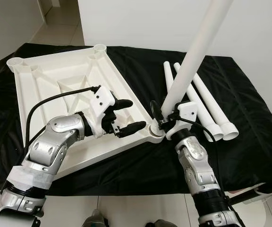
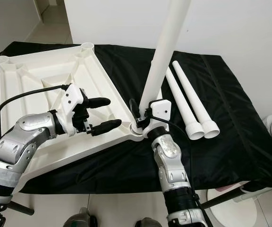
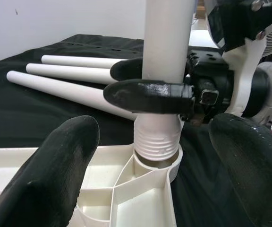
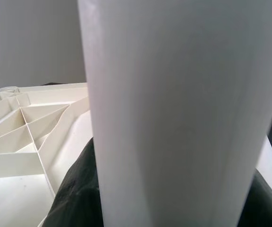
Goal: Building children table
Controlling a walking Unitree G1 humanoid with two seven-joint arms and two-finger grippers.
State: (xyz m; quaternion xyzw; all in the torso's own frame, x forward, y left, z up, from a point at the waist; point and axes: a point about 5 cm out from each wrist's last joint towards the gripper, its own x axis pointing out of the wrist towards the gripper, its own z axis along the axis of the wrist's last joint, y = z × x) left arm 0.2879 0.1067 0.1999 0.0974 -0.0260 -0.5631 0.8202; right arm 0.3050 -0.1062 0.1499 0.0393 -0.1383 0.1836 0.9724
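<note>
The white plastic tabletop (image 1: 46, 94) lies upside down on a black cloth (image 1: 249, 142), ribs facing up. A long white leg (image 1: 195, 52) stands nearly upright, its threaded end (image 3: 157, 142) sitting in the tabletop's near right corner socket (image 3: 166, 165). My right gripper (image 1: 164, 116) is shut on this leg just above the socket; its black fingers (image 3: 145, 94) wrap the tube. My left gripper (image 1: 136, 114) hovers open over the tabletop just left of that corner, fingertips (image 3: 60, 161) pointing at the socket and holding nothing. The leg (image 4: 174, 113) blocks most of the right wrist view.
Three spare white legs (image 1: 211, 106) lie side by side on the cloth right of the held leg. Two open sockets (image 1: 99, 48) sit at the tabletop's far corners. A white wall stands behind; tiled floor lies at the far left.
</note>
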